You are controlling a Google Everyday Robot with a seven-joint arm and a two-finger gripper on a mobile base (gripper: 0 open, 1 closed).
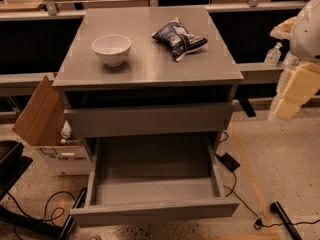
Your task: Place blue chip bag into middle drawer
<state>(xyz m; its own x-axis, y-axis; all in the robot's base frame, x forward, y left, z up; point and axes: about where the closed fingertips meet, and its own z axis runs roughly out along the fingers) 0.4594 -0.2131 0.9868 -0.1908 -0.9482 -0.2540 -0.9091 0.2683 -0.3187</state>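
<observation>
The blue chip bag (179, 38) lies crinkled on the right half of the grey cabinet top (150, 66), with nothing touching it. The middle drawer (155, 166) is pulled out toward me below a closed grey drawer front (150, 119); nothing lies on its flat floor. My gripper (292, 91) hangs at the right edge of the view, beside the cabinet's right side and well apart from the bag, well above the height of the closed drawer front. It holds nothing that I can see.
A white bowl (111, 48) stands on the left half of the cabinet top. An open cardboard box (42, 121) sits on the floor to the left. Cables and a black block (230, 161) lie on the floor to the right. A clear bottle (273, 55) stands behind.
</observation>
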